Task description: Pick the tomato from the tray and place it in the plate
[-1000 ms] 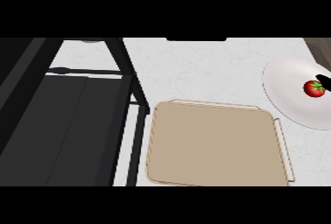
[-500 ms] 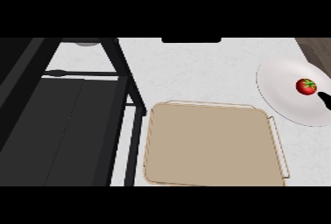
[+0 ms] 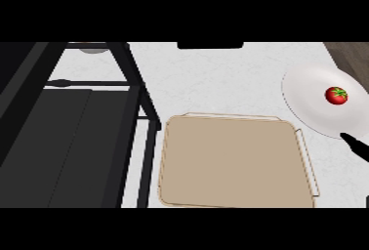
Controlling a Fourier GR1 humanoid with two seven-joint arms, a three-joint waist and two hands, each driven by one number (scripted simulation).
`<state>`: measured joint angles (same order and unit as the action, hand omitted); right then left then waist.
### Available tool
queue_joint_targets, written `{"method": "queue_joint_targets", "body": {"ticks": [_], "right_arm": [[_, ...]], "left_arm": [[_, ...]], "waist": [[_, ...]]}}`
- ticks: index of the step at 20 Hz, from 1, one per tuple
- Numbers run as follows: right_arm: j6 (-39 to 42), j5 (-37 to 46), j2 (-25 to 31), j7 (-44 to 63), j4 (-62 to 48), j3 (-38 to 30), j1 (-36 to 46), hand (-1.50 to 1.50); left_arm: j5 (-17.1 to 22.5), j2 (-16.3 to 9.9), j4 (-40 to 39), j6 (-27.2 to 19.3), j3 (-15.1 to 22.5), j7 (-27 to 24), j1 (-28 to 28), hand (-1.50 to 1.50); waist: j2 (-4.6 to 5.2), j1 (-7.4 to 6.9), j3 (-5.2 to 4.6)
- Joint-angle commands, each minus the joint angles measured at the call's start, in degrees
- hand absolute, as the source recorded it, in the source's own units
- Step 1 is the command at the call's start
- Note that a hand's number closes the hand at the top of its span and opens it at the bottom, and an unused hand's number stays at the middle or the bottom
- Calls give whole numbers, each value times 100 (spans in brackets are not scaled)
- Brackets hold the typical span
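A red tomato (image 3: 336, 95) with a green stem lies on the white plate (image 3: 310, 97) at the right edge of the head view. The tan tray (image 3: 231, 166) sits bare in the lower middle of the counter. Only a black fingertip of my right hand (image 3: 356, 143) pokes in at the right edge, just below the plate's rim and apart from the tomato. Nothing is held by it that I can see. My left hand does not show.
A black shelf rack with dark bars fills the left side, next to the tray. A small grey round object (image 3: 93, 48) sits at the top left. White marble counter (image 3: 216, 78) lies between rack, tray and plate.
My right hand has drawn back from the tomato, down along the view's right edge. The tomato stays on the plate. The view has shifted a little.
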<state>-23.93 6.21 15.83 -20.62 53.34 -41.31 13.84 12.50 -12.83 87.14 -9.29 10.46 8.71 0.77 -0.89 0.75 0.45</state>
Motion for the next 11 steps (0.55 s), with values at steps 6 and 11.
{"method": "queue_joint_targets", "body": {"ticks": [6,11], "right_arm": [[50,310,-501,813,1620,597,-1240,-150],[-134,376,-1009,924,2283,865,-1640,-150]], "left_arm": [[158,-2,-555,249,-181,351,-167,0],[93,2,-558,362,-204,161,97,0]], "waist": [[80,17,-54],[84,-23,-51]]}}
